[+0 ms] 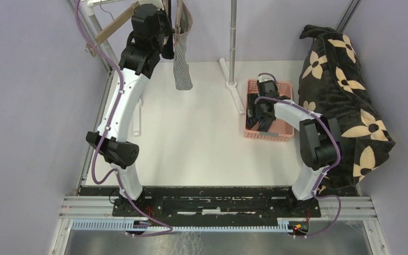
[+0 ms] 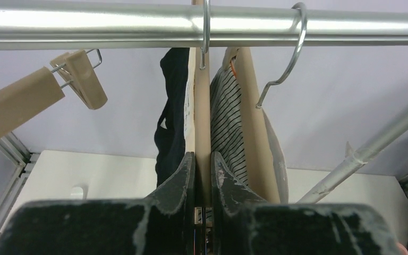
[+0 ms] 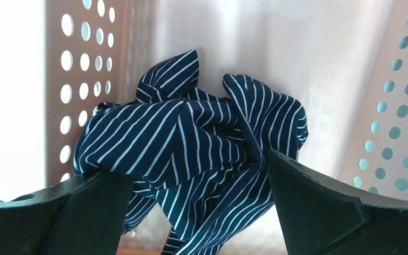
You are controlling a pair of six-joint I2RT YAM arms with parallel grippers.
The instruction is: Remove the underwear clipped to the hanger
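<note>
Left gripper [image 2: 202, 157] pinches hanger [image 2: 202, 114]; right gripper [image 3: 200, 164], spread, straddles navy underwear [image 3: 188, 125].

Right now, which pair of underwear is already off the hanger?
The dark navy thin-striped cloth pair, crumpled in the pink perforated plastic basket under the right pincer. The plain black pair and grey-and-white striped pair hang at the wooden hanger.
</note>
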